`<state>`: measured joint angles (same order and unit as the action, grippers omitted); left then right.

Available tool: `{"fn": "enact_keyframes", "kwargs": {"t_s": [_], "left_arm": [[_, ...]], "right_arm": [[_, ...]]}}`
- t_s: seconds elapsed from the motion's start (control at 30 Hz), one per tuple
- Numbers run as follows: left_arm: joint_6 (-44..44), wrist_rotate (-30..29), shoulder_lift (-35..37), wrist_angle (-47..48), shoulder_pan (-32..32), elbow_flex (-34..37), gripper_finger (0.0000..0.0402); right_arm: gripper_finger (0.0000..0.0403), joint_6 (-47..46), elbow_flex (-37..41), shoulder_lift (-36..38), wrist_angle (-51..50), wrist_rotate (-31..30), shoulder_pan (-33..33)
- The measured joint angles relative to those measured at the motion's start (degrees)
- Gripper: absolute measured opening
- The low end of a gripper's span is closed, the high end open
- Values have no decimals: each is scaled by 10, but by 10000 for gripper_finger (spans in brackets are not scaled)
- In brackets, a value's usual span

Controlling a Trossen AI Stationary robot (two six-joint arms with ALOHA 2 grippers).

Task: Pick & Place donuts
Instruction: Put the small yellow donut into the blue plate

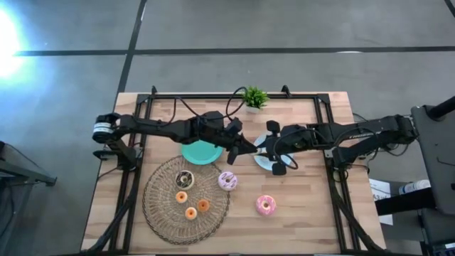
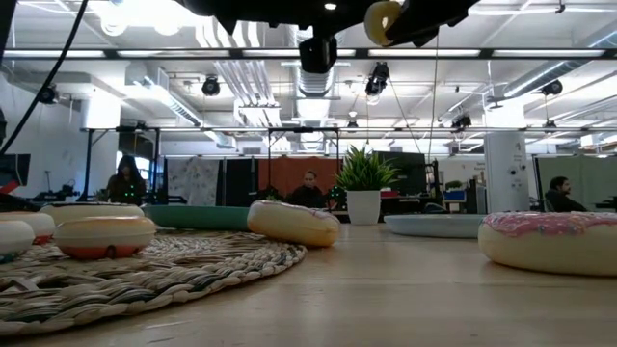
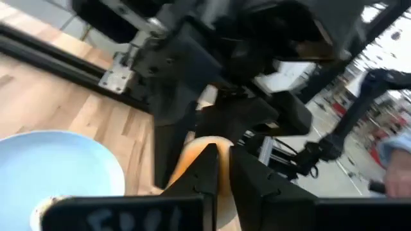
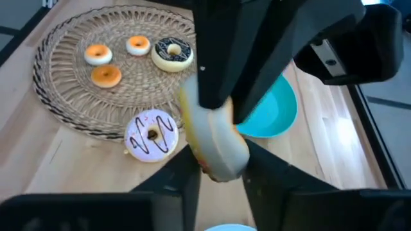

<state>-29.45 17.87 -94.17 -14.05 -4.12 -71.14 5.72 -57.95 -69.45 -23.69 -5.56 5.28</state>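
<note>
A small yellow donut [image 4: 215,144] is up in the air between my two grippers, above the gap between the teal plate [image 1: 201,152] and the light-blue plate [image 1: 261,162]. My left gripper [image 1: 250,147] reaches in from the left and is shut on it. My right gripper [image 1: 269,148] comes from the right, its fingers on either side of the donut's lower part. On the woven mat [image 1: 163,213] lie a dark-topped donut [image 1: 185,178] and three tiny orange ones [image 1: 190,212]. The pale drizzled donut [image 1: 227,180] lies at the mat's edge, and the bright pink donut [image 1: 266,205] lies on the bare table. My left gripper [image 3: 226,173] pinches the yellow donut's upper part [image 4: 192,106] between its two fingers, which reach level from the table's left. The donut is lifted clear and tilted. My right gripper [image 4: 221,170] has the donut's lower end [image 4: 221,160] between its fingers [image 4: 186,183], coming at a slant from the table's right. Both fingers seem to meet its sides.
A small potted plant [image 1: 254,97] stands at the table's far edge, behind the plates. Dark frame rails run along the left and right sides. Bare wood lies near the front right, around the pink donut. People sit in the room beyond the table.
</note>
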Motion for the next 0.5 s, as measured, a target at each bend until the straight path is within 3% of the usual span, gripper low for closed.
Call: {"fn": "enact_keyframes", "kwargs": {"t_s": [0.27, 0.5], "left_arm": [[-10, -36, 0, 28, 0, 0, 76], [19, -134, 6, 112, -5, 1, 111]], "right_arm": [[17, -26, 1, 0, -10, -4, -1], [14, -109, 1, 5, -95, 0, -10]]}}
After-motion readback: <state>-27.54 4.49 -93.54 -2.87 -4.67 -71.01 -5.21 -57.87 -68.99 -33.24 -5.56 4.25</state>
